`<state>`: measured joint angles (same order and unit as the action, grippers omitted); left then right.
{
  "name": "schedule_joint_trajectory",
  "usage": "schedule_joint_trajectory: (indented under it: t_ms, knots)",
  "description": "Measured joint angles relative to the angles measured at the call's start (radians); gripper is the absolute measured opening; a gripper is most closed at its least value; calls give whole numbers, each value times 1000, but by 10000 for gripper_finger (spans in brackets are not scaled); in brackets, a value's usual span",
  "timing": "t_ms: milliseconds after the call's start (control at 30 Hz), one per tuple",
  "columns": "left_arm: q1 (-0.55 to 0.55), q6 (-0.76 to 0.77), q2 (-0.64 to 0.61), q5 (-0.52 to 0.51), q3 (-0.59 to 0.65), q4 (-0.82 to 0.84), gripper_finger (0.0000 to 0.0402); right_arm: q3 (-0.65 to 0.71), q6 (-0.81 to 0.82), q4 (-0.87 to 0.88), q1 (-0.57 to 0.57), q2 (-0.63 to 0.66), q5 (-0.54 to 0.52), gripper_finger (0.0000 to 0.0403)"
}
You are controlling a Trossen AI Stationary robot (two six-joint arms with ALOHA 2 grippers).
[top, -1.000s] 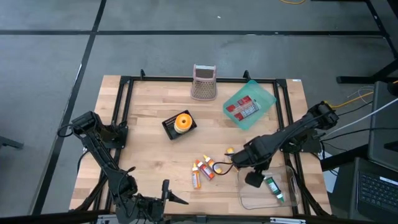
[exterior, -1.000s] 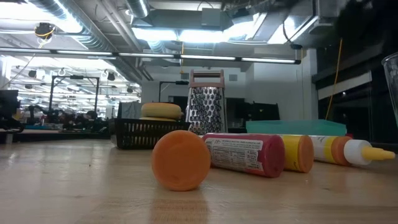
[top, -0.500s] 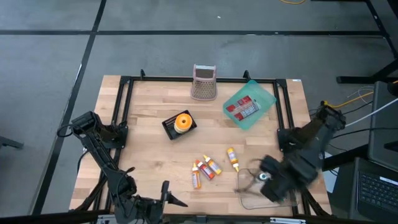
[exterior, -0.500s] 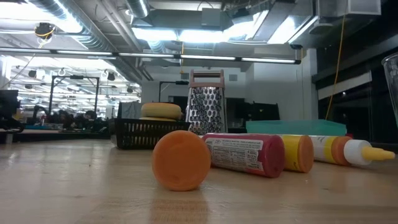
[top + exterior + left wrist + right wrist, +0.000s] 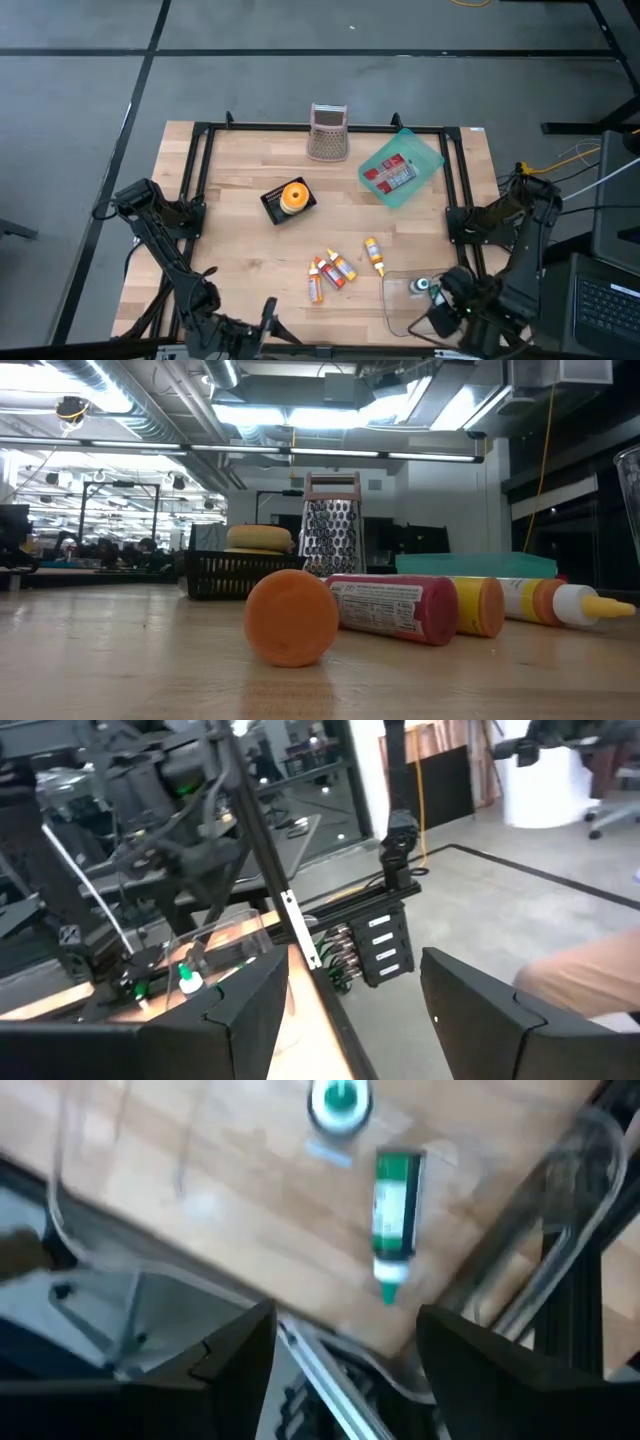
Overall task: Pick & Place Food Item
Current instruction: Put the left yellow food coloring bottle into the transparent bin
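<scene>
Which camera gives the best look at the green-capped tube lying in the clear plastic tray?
The right wrist view: the green-capped tube lies whole and close on the tray's floor. The high view shows a small speck; the left wrist view a distant glimpse; the low view nothing.

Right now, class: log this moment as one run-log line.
left end effector: open, parked, front-left | right end effector: open, above clear bin | green tube: in bin | orange tubes: on table

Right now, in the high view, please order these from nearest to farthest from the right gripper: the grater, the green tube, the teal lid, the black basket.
From the right gripper, open at the table's near right corner:
1. Green tube, beside it in the clear bin.
2. Teal lid, far right.
3. Black basket, centre-left.
4. Grater, far edge.
</scene>
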<state>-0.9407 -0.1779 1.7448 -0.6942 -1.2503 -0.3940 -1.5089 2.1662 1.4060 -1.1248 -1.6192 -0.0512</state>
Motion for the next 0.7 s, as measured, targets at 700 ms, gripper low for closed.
schedule_joint_trajectory:
  t_ms: [700]
  knots:
    - [-68,84,-3,87,0,9,223,0,43,-89,22,-245,139,233]
